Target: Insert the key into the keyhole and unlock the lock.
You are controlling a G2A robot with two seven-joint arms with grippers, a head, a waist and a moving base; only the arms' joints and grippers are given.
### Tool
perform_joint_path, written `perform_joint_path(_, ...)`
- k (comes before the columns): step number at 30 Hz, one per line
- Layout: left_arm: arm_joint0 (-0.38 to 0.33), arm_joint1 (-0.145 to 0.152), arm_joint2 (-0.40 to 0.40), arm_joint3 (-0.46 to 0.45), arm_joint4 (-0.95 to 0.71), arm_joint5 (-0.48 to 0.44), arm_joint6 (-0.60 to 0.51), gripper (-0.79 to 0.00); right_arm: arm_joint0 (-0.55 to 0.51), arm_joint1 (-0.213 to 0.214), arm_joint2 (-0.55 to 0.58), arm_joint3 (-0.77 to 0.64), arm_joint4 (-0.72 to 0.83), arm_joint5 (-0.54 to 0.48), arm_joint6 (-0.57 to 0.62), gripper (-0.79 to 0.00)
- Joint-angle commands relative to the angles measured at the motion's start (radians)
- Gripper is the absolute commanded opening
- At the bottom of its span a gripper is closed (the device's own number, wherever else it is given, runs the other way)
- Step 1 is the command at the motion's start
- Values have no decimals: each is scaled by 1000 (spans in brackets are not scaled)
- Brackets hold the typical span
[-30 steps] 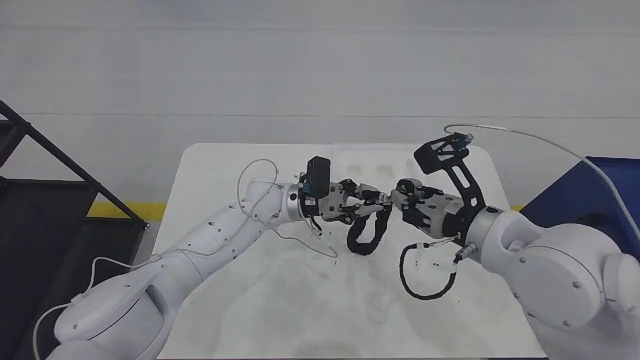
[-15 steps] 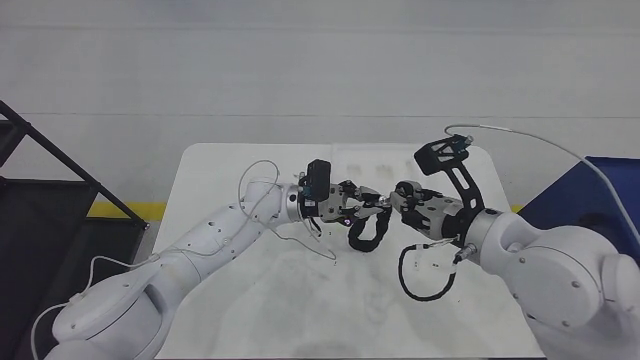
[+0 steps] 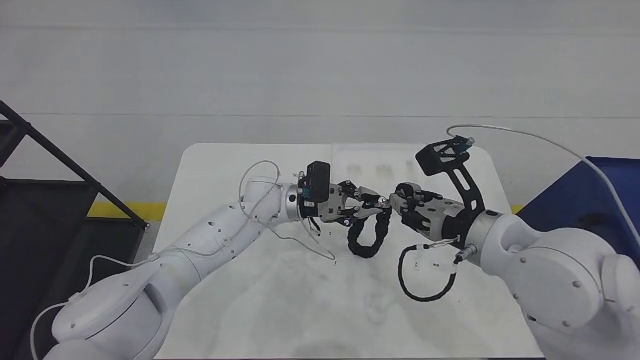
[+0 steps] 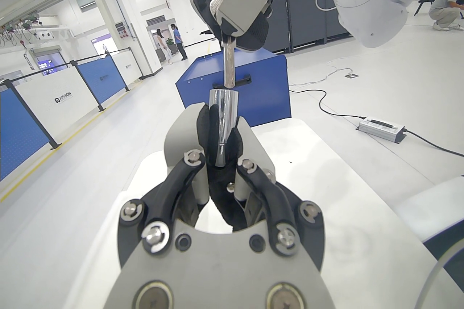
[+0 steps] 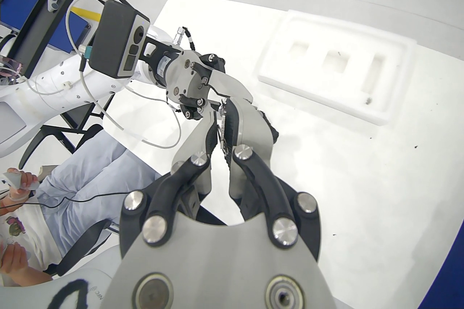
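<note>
I have the left gripper [image 4: 219, 129] closed narrow on the lock [image 4: 223, 115], a chrome cylinder held between its black pads with the keyhole end pointing away from the wrist. The lock is up in the air on the robot's side of the tray [image 5: 402, 46], clear of it. Its black cable loop [image 3: 368, 235] hangs below, on that same side of the tray.

The right gripper [image 4: 230, 29] faces the lock end to end, its fingers pinched together on the head of the key [image 4: 229, 66]. The key lies straight in line with the cylinder and its tip is just short of the keyhole end.

Both grippers are close together, near the tray but apart from it. The tray lies flat on the table [image 3: 220, 190] and has three rectangular recesses.
</note>
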Motion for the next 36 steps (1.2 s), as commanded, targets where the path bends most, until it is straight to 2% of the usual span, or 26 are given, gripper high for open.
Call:
perform_joint_path(1,0,0,0,-1,3,1,1,-785,-2,0,-1,0,4,4,-4,-785)
perform_joint_path(21,-1,2,2,-7,4,2,2,-785,-17,-1,2,6,25,31,-51,-785)
perform_joint_path(36,0,5,1,-14,3,4,5,-785,-2,0,-27,18,-9,55,-36,-785)
